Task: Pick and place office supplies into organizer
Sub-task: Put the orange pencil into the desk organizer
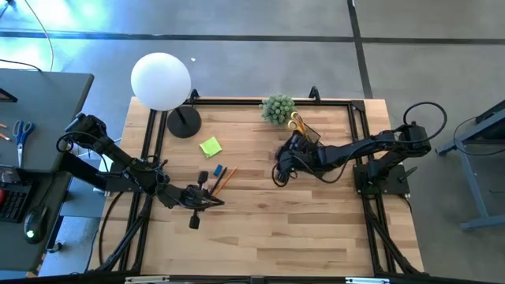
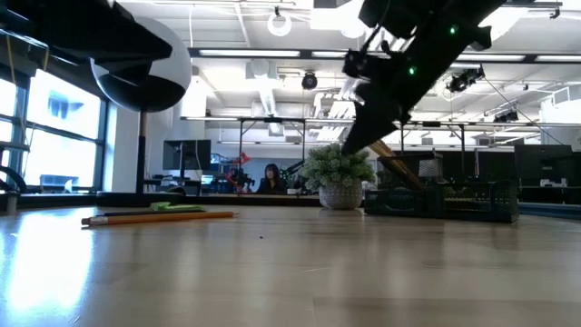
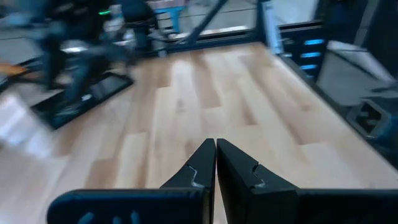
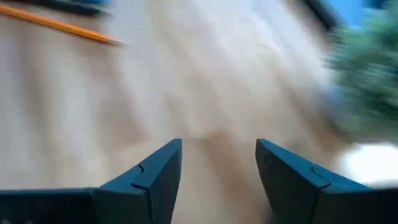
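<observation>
In the high view the lime-green sticky-note pad [image 1: 210,147], the small blue block [image 1: 203,176], the orange pencil [image 1: 226,177] and a dark pen [image 1: 214,177] lie flat on the wooden table, left of centre. The black organizer [image 1: 306,136] stands beside the plant, partly under my right arm, with yellow-handled scissors [image 1: 296,123] sticking out of it. My left gripper [image 3: 216,148] is shut and empty, just on the near side of the pencils [image 1: 213,202]. My right gripper [image 4: 217,158] is open and empty, above the table near the organizer [image 1: 282,164], facing the pencil [image 4: 62,25].
A lamp with a white globe [image 1: 161,80] and a round black base [image 1: 183,122] stands at the far left of the table. A green potted plant [image 1: 278,109] sits at the far edge. A black frame [image 1: 359,126] rims the table. Bare wood lies on the near side.
</observation>
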